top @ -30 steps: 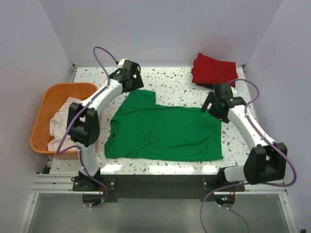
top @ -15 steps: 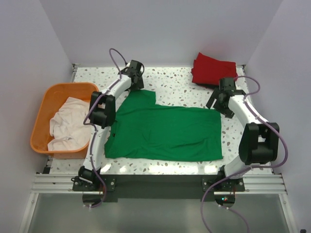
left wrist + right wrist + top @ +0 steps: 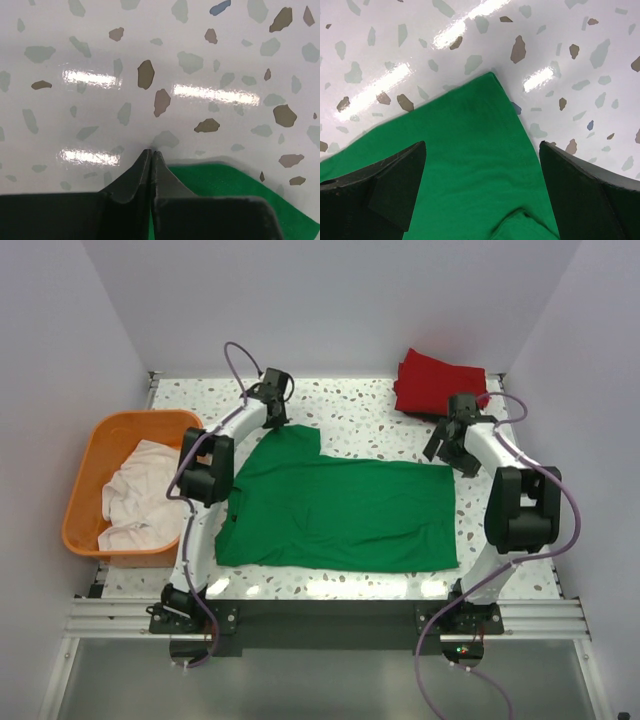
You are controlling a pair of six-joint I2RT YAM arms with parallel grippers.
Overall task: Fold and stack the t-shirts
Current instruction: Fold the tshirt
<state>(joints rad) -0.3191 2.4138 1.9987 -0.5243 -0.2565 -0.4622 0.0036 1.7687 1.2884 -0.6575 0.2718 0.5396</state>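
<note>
A bright green t-shirt (image 3: 340,510) lies spread flat on the speckled table, one sleeve pointing to the far left. At that sleeve's far corner my left gripper (image 3: 273,426) is down on the table. Its jaws are shut, with a sliver of green cloth (image 3: 220,180) between them in the left wrist view (image 3: 151,152). My right gripper (image 3: 448,453) hangs open over the shirt's far right corner (image 3: 490,80), fingers astride the cloth (image 3: 482,150). A folded red t-shirt (image 3: 440,383) sits at the back right. An off-white t-shirt (image 3: 135,495) lies crumpled in the basket.
The orange plastic basket (image 3: 85,475) stands at the table's left edge. White walls close in the back and both sides. The table top (image 3: 370,415) shows bare speckle between the green shirt and the red one.
My left gripper has closed at the green sleeve's far corner. Both arms have reached farther back, the right gripper settling over the shirt's far right corner.
</note>
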